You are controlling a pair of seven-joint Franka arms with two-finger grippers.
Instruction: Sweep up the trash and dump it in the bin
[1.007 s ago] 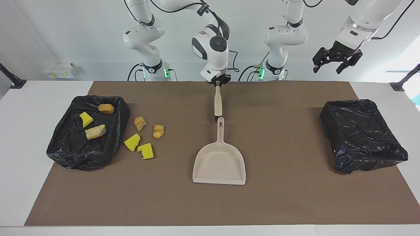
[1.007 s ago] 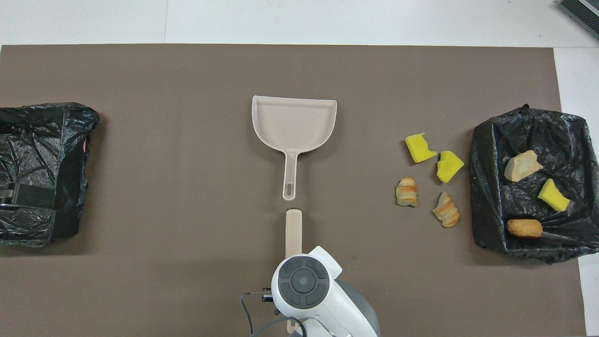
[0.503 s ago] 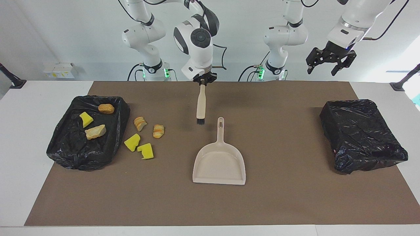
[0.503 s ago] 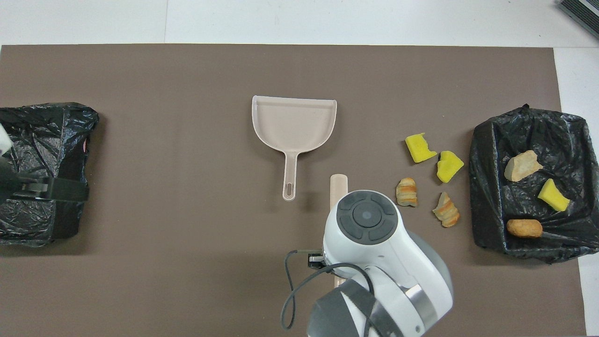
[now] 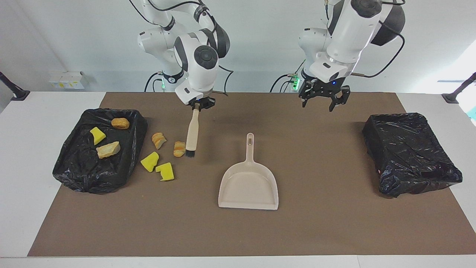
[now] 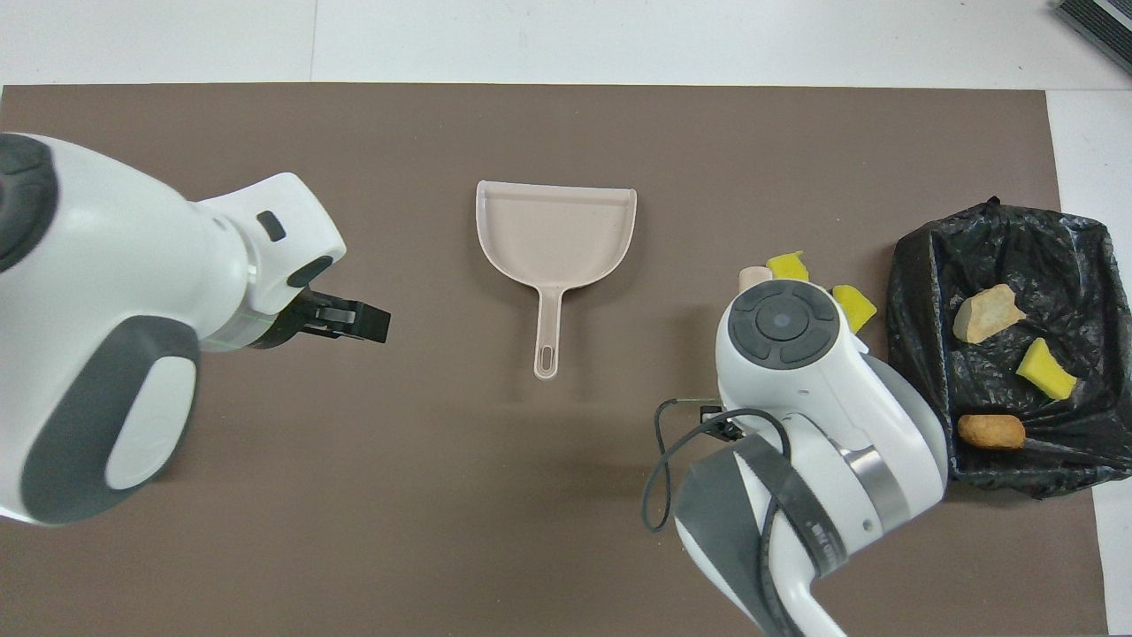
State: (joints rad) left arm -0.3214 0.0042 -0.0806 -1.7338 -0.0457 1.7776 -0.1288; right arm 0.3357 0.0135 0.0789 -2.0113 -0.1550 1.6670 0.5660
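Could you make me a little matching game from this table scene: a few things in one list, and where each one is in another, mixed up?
Things:
1. beige plastic dustpan
2. beige-handled brush with dark bristles
3. golden-brown bread roll
4. pair of bright yellow sponge wedges

Places:
A. in the black-lined bin at the right arm's end
B. hanging from the right gripper
C. on the brown mat, mid-table
D. on the mat beside that bin

Pairs: 1-C, 2-B, 3-A, 4-D
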